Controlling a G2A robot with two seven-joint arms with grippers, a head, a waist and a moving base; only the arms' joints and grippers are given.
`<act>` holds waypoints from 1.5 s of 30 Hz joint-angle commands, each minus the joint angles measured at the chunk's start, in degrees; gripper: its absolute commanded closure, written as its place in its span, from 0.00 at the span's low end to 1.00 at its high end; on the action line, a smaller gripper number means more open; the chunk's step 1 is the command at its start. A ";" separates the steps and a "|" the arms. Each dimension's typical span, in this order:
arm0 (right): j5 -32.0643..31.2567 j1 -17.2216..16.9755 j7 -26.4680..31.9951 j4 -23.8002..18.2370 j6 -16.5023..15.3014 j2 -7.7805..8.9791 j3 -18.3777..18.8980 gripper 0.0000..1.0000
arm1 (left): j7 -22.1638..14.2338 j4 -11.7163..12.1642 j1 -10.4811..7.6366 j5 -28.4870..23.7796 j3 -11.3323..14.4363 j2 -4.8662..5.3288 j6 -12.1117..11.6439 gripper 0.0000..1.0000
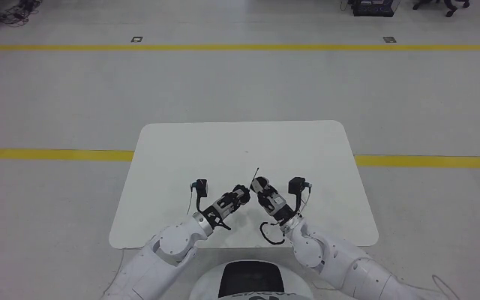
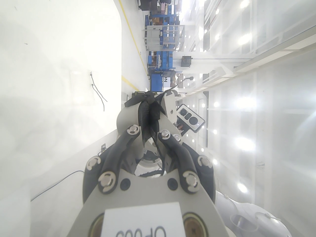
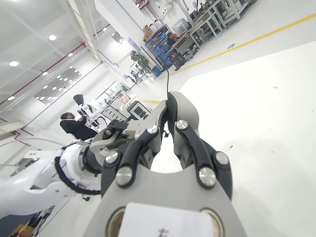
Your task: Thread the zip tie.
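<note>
The zip tie (image 3: 168, 82) is a thin black strap that sticks out past the fingertips of my right gripper (image 3: 168, 102), which is shut on it. In the top view its tail (image 1: 256, 174) points toward the table's middle, above the right gripper (image 1: 257, 185). My left gripper (image 2: 148, 99) is shut, with a small black lump pinched at its tips, seemingly the tie's other end. The left gripper (image 1: 239, 194) sits tip to tip against the right one, well above the white table (image 1: 300, 142) near its front edge.
A thin dark strand (image 2: 98, 94) lies on the table beyond the left gripper. Small dark specks (image 3: 275, 87) dot the tabletop. The table's rounded far edge (image 1: 240, 122) borders a floor with yellow lines (image 1: 67, 154).
</note>
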 commanded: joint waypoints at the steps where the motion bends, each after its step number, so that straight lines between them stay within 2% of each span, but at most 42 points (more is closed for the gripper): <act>1: 0.36 0.18 0.39 0.33 0.00 0.03 -0.17 1.00 | 0.14 -0.02 -0.16 0.01 0.25 -0.09 0.23 1.00; 16: 3.34 0.78 2.61 0.21 0.00 0.17 -1.22 1.00 | -0.12 0.50 -0.62 -0.73 0.56 -0.36 0.01 1.00; 33: 2.88 0.55 -0.12 -2.17 0.00 1.32 -1.73 1.00 | -0.18 0.54 -0.18 -0.87 0.19 -0.38 -0.34 1.00; 45: 4.80 1.07 0.69 -0.79 0.00 1.18 -2.56 1.00 | -0.24 0.56 0.10 -1.56 -0.03 -0.44 -0.97 1.00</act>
